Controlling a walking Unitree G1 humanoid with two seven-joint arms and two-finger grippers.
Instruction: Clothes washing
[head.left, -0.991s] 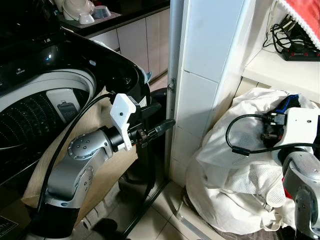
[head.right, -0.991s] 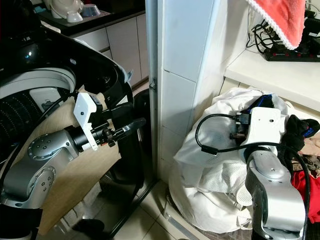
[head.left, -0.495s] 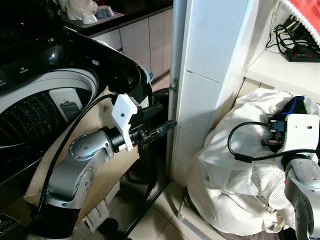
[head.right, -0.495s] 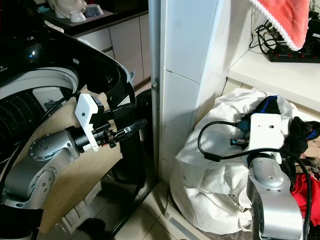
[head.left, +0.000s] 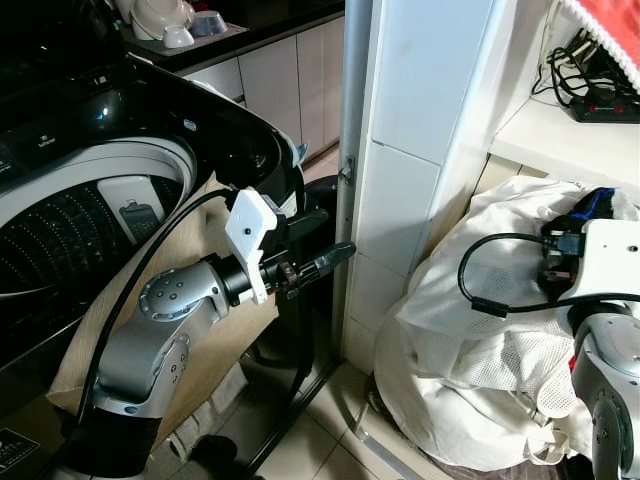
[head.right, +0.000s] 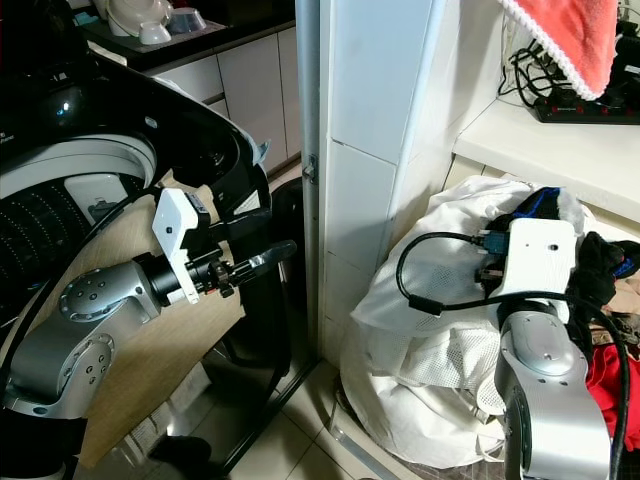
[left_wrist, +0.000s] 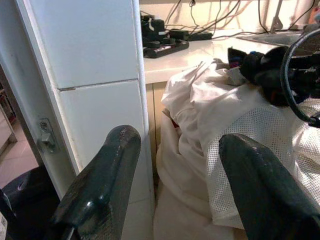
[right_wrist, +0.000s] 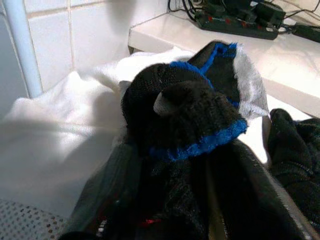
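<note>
A top-loading washing machine (head.left: 70, 215) stands at my left, lid up and drum showing. A full white laundry bag (head.left: 470, 340) leans against the tiled pillar at my right, with dark clothes on top. My right gripper (right_wrist: 182, 165) is at the top of that bag, shut on a black knitted garment with blue trim (right_wrist: 185, 105), whose blue edge (head.left: 596, 199) peeks above the wrist. My left gripper (head.left: 338, 252) is held out level between the washer and the pillar; it is open and holds nothing, and its fingers (left_wrist: 112, 165) point toward the bag.
The white tiled pillar (head.left: 400, 150) rises between washer and bag. A shelf (head.right: 560, 150) above the bag carries a power strip and cables, and a red cloth (head.right: 570, 35) hangs over it. More dark and red clothes (head.right: 610, 300) lie at the far right. Bowls (head.left: 165, 20) sit on the rear counter.
My right wrist has shifted a little to the right over the bag with the black garment in it. The left arm has stayed almost still.
</note>
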